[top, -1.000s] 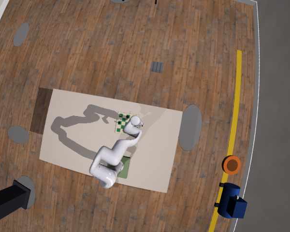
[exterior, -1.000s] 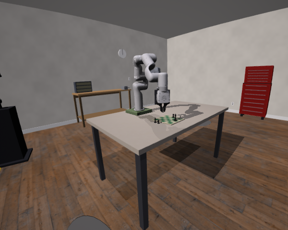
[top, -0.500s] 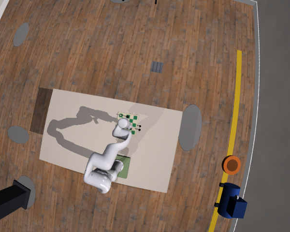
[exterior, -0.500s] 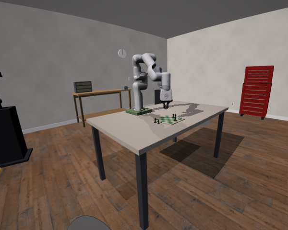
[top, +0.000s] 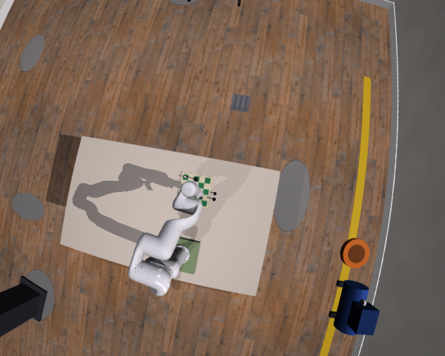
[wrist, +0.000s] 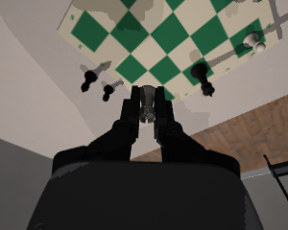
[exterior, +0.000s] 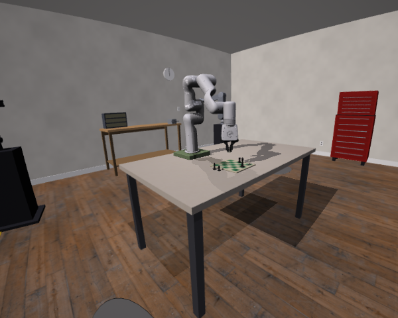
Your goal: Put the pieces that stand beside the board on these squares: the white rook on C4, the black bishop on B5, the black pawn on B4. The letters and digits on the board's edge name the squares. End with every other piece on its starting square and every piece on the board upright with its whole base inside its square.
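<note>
My gripper [exterior: 229, 150] [wrist: 147, 98] is shut on the white rook [wrist: 147, 103], which hangs between the fingertips above the chessboard [top: 207, 180] [exterior: 236, 171] [wrist: 170, 35]. In the top view the arm hides the fingers. The black bishop [top: 213, 199] [exterior: 214, 166] [wrist: 89, 79] stands beside the board. The smaller black pawn [top: 214, 193] [exterior: 218, 168] [wrist: 107, 91] stands next to it, also off the board. The board's letters and digits are too small to read.
A tall black piece [top: 195, 179] [exterior: 242, 162] [wrist: 200, 72] stands on the board near one edge. A small white piece [top: 185, 176] [exterior: 249, 163] [wrist: 252, 40] stands near a corner. Another black piece [exterior: 239, 159] stands behind the tall one. The arm's green base plate [top: 192, 260] [exterior: 191, 156] is on the table.
</note>
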`<state>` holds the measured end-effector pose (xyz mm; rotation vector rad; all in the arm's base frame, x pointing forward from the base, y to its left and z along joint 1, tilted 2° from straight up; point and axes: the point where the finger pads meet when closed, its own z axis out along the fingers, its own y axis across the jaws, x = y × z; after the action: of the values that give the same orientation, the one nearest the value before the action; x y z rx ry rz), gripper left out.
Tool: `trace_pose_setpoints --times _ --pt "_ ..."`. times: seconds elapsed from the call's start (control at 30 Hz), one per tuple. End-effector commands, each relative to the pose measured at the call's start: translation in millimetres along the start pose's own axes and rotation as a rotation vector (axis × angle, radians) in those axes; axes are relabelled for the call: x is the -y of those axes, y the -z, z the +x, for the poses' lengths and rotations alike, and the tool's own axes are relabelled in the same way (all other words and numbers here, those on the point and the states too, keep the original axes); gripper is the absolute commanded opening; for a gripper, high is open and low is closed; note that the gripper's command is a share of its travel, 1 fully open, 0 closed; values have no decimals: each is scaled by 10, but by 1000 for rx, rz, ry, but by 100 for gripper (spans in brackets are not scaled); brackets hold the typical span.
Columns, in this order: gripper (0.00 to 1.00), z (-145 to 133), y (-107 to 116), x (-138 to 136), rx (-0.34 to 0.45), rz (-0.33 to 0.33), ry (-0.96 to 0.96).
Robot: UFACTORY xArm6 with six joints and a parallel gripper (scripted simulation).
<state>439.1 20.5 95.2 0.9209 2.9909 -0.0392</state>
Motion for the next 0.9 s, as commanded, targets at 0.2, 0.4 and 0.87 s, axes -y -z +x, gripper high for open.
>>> trace_pose_setpoints --times 0.2,0.4,0.87 --pt "0 -9 -277 -10 3 -2 0" --pt "0 -9 -569 -12 3 -2 0" --pt "0 -8 -861 -15 3 -2 0"
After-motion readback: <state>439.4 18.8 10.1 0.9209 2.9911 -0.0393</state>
